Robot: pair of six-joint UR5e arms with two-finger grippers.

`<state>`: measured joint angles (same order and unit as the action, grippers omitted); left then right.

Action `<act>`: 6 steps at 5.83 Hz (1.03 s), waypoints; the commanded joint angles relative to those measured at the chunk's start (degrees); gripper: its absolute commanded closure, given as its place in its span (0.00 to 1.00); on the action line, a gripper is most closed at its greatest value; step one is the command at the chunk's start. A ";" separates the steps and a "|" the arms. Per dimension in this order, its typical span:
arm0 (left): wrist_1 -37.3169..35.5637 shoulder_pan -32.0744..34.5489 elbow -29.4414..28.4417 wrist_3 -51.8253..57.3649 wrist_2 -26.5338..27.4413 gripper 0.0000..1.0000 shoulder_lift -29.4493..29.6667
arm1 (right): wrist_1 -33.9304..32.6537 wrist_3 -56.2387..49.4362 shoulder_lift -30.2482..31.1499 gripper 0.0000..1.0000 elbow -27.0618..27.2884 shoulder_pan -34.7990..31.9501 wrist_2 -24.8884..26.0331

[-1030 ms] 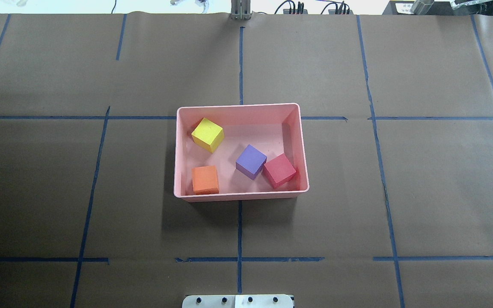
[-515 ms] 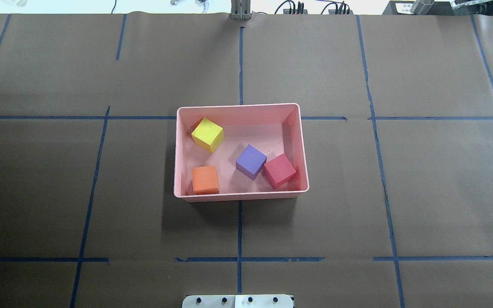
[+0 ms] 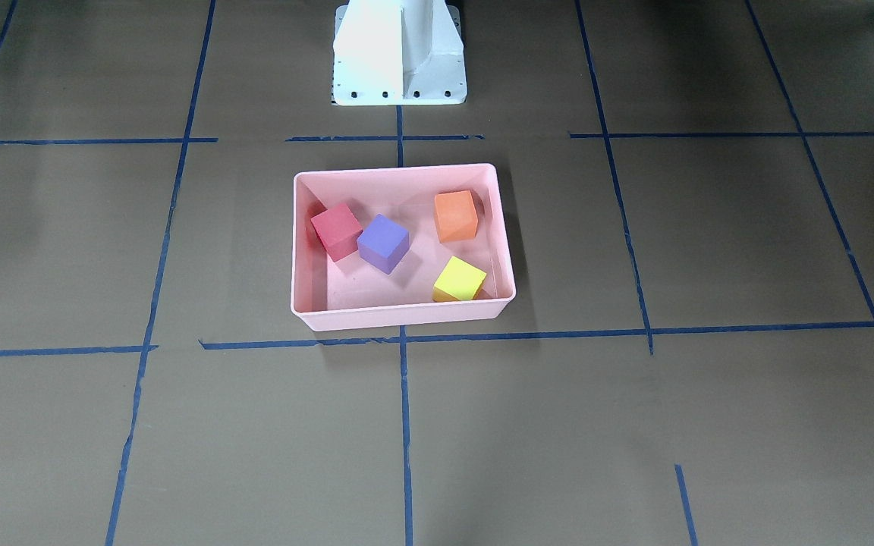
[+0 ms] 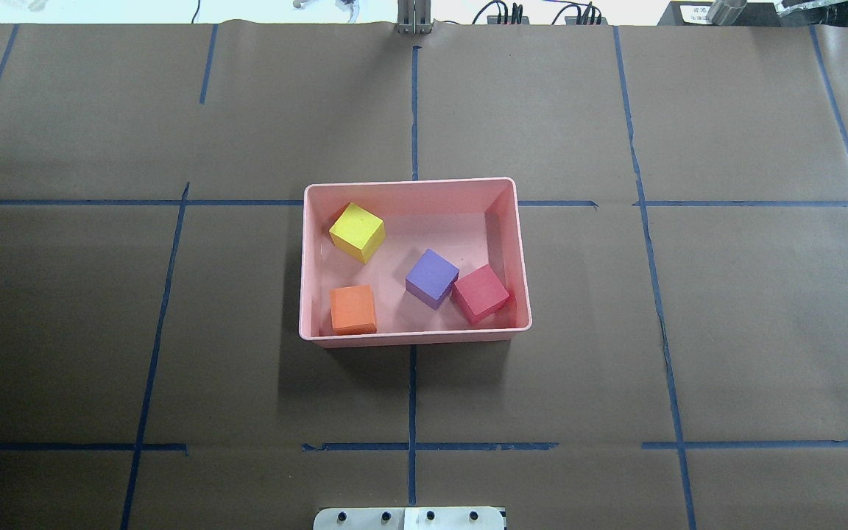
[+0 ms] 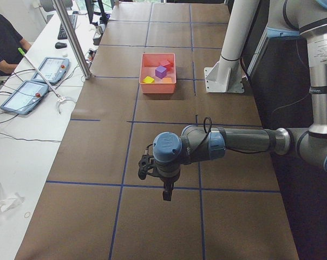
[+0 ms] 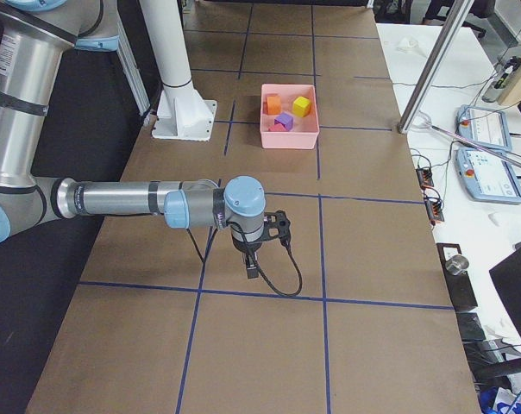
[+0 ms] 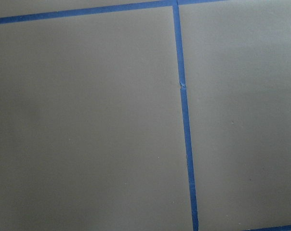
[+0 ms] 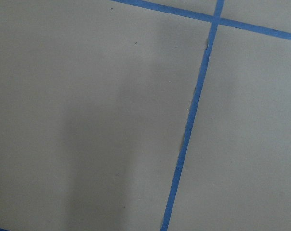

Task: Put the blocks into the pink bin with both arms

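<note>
Nothing has shifted in the overhead view since a second ago; the pale pink bin [image 4: 415, 337] sits mid-table with all four cubes on its floor, left to right the yellow-green block [image 4: 356, 230], orange block [image 4: 352, 309], purple block [image 4: 431, 277] and red block [image 4: 480, 293], the last two seemingly touching. The left gripper [image 5: 167, 192] and right gripper [image 6: 253, 266] hang over the brown paper well apart from the bin; both hold nothing, though seen only from the table's ends, I cannot tell their opening; the white pedestal [image 3: 399, 53] stands on the robot's side of the bin.
</note>
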<state>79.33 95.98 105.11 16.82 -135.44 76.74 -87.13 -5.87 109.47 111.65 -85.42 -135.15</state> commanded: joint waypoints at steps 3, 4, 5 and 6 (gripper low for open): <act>1.08 -0.09 -2.43 1.02 -0.09 0.00 -0.09 | 0.29 -0.10 1.44 0.00 -0.03 -0.54 1.04; 1.17 -0.27 0.15 0.76 0.34 0.00 -0.18 | 0.03 0.07 2.05 0.00 0.49 -0.54 0.42; 1.09 -0.27 0.18 0.59 0.26 0.00 -0.01 | 0.03 0.07 4.76 0.00 3.37 -0.63 -1.50; 0.65 -0.27 0.70 0.59 0.26 0.00 -0.01 | 0.03 0.07 4.18 0.00 3.13 -0.72 -0.74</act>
